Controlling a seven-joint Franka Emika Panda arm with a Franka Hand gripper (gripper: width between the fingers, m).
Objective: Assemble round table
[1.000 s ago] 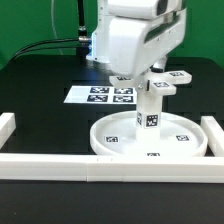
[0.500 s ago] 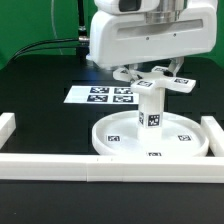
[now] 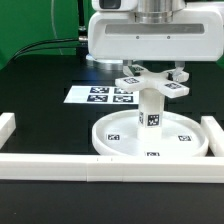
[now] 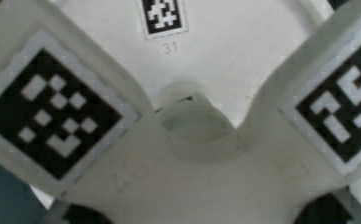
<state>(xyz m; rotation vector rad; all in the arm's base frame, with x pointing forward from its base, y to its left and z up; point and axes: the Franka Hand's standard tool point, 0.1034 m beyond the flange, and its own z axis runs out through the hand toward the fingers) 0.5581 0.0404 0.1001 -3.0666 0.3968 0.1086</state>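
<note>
A: The black table (image 3: pixel 40 95) carries the white border rails (image 3: pixel 45 163) along its front, with the marker board (image 3: pixel 92 96) lying flat behind the work.

B: The round disc (image 3: pixel 120 140) rests against the front rail; the short post (image 3: pixel 150 112) stands upright at its centre.

A: Above the post, the cross-shaped piece (image 3: pixel 152 82) sits level at the post's top, directly beneath the arm's gripper (image 3: pixel 152 72).

B: The wrist view shows the cross's tagged arms (image 4: pixel 52 100) and central hub (image 4: pixel 191 120) up close. The fingers grip it.
</note>
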